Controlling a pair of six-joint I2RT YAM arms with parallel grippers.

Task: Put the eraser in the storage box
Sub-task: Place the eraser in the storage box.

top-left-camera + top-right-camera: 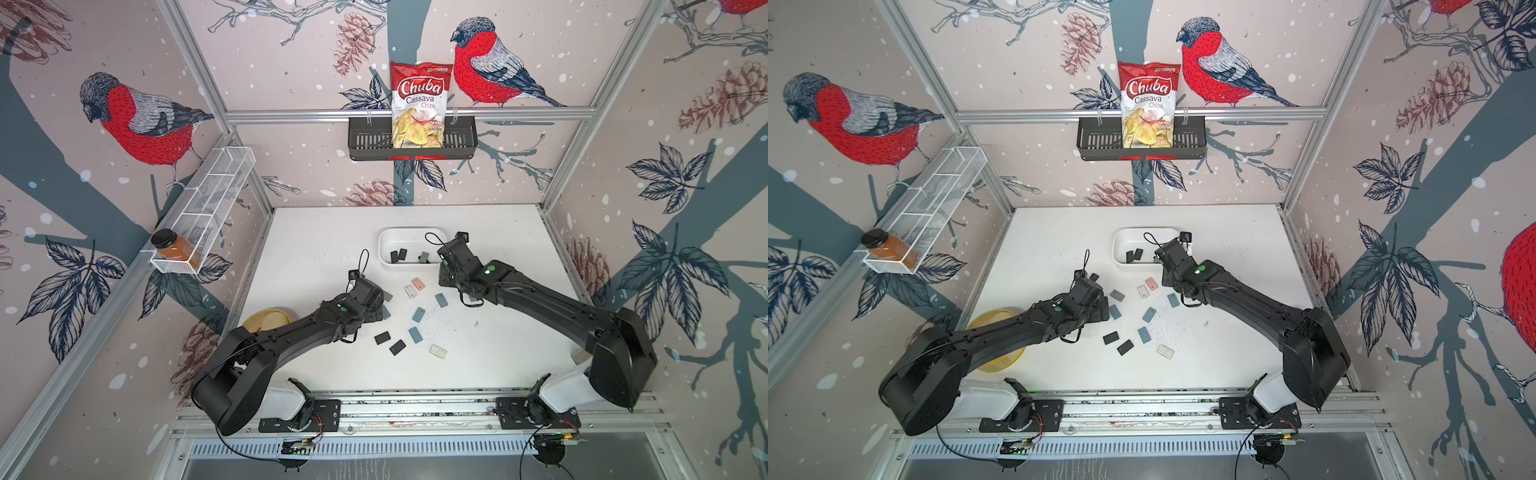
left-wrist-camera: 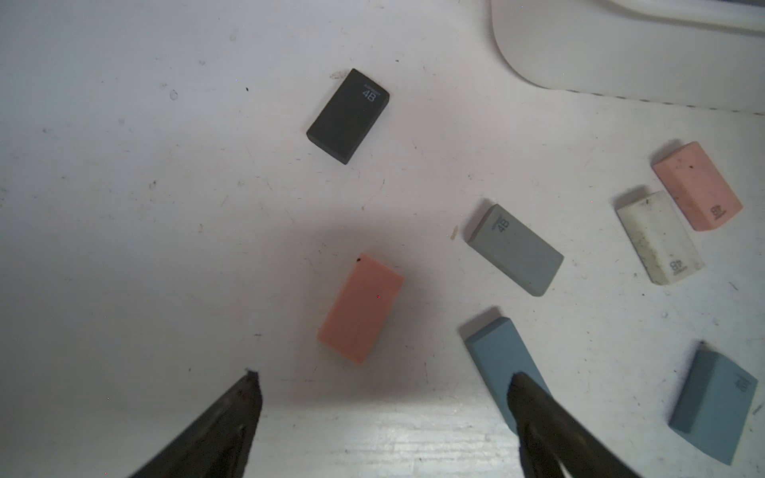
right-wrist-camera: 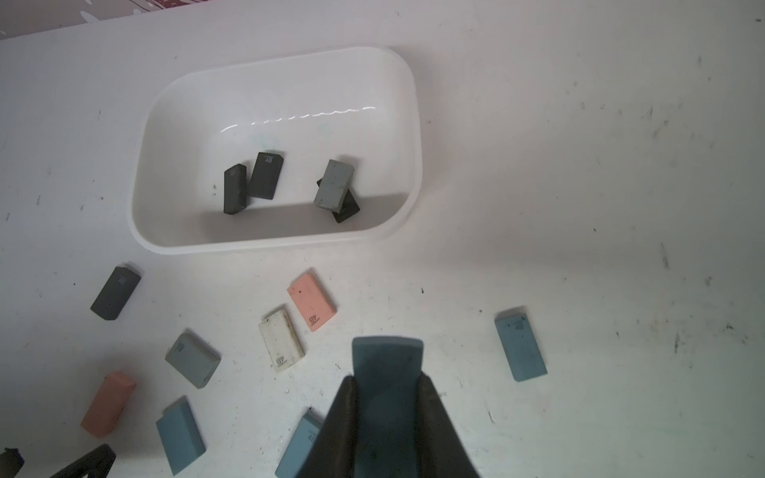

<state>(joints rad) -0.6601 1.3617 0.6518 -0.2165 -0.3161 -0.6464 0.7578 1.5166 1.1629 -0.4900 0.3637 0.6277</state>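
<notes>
The storage box [image 3: 265, 247], a white low tub, stands at the table's back middle in both top views [image 1: 411, 230] [image 1: 1144, 230]. Several dark and grey erasers lie inside it. My right gripper [image 3: 389, 376] is shut on a blue eraser [image 3: 387, 356], held above the table just short of the box's near wall. My left gripper [image 2: 385, 375] is open and empty, low over the table. A pink eraser [image 2: 360, 308] lies just ahead of its jaws. One of the left fingers [image 2: 534, 409] overlaps a blue eraser [image 2: 494, 356].
Loose erasers are scattered mid-table: black [image 2: 347, 116], grey [image 2: 515, 248], white [image 2: 658, 238], pink [image 2: 697, 186], and others [image 1: 417, 314]. A yellow bowl [image 1: 268, 320] sits under the left arm. On the walls hang a black basket [image 1: 361, 143] with a chips bag and a wire rack [image 1: 208, 199] with a bottle.
</notes>
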